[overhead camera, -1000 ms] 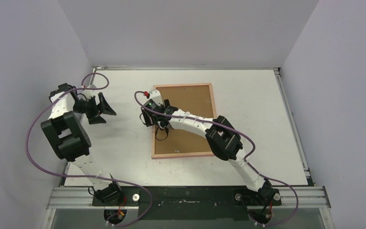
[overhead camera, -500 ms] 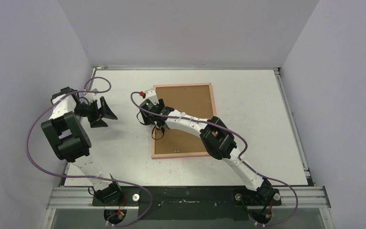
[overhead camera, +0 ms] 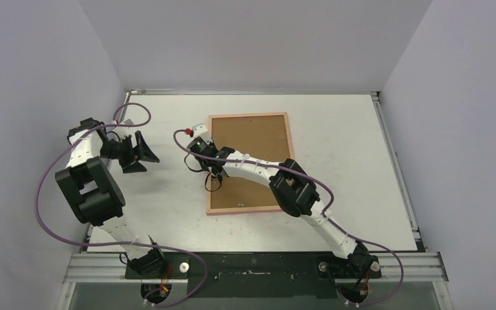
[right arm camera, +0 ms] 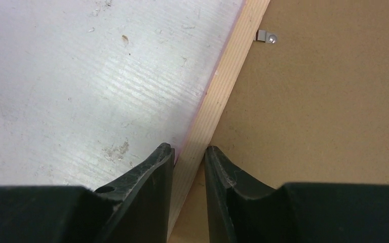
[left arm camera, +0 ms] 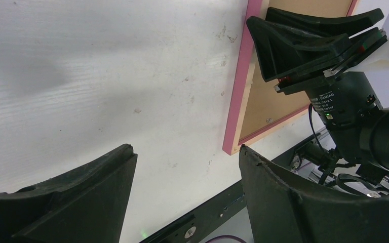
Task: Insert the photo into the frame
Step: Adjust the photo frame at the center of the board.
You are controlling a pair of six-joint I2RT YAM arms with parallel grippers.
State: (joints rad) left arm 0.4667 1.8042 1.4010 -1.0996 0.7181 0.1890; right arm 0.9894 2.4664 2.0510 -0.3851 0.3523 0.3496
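At the frame (overhead camera: 248, 116) rail nearest the left arm, the right end effector (right arm camera: 188, 152) straddles the pale wood. One finger sits on the outer pink edge and the other on the inner side, beside the brown backing board (overhead camera: 258, 145). The rail fills the gap between them, so it reads as clenched on the frame. The frame lies flat and back-up on the white surface (overhead camera: 349, 161), with the board seated inside it. The photo shows in no view, and whether it lies under the board cannot be told. The left end effector (overhead camera: 143, 155) hangs released, fingers wide apart, over bare surface well to the side of the frame, grasping nothing.

The step in hand looks like securing the frame by this rail, either to steady it or to tip it up. Doing it well probably depends on a square pinch:

- Both fingers should sit flat against the rail's sides and reach deep enough that the thin wood cannot roll out.
- The inner finger should stay off the board, so the board is not pried or shoved.
- The hold is on one long side only, so the frame is likely to swing or sag if raised quickly; a slow, low lift seems wise.
- A small metal tab (right arm camera: 266, 36) sits at the rail's inner edge over the board, and I cannot tell whether it locks the board. The board should be treated as loose until that is clear.
- The free left arm could support the far rail.
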